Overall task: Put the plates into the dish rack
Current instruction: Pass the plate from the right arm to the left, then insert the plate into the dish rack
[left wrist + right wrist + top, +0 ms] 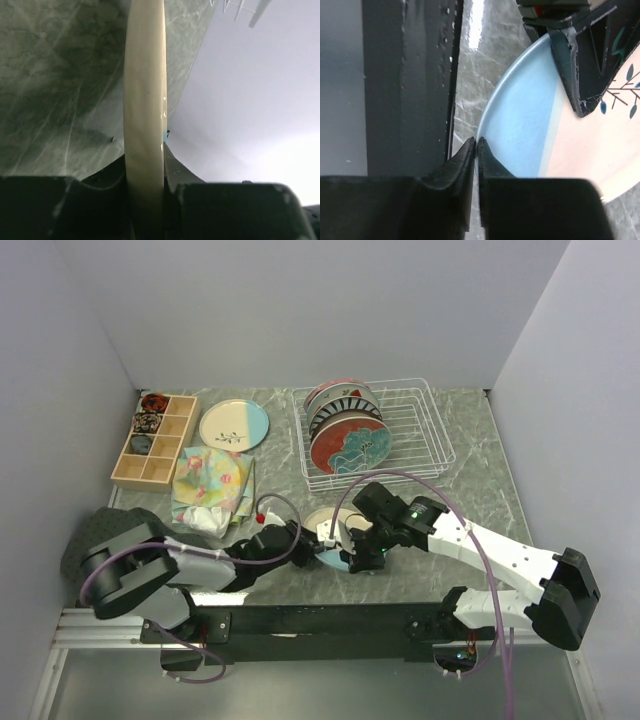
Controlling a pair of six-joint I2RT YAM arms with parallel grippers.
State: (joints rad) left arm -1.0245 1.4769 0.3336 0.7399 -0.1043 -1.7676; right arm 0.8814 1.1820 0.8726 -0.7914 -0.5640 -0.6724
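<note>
A cream-and-blue plate (326, 524) with a leaf sprig lies tilted at the near middle of the table. My left gripper (314, 540) is shut on its left rim. In the left wrist view the cream plate edge (145, 90) stands edge-on between the jaws of the left gripper (145, 161). My right gripper (353, 558) is shut, its tips (476, 142) touching the blue rim of the plate (530, 115) from the near right. The dish rack (415, 430) stands at the back right, with several plates (345, 428) upright in its left half.
Another cream-and-blue plate (233, 425) lies flat left of the rack. A wooden compartmented box (155, 440) sits at the far left, with a floral cloth (212, 480) beside it. The black front rail (405, 80) runs just beside the right gripper.
</note>
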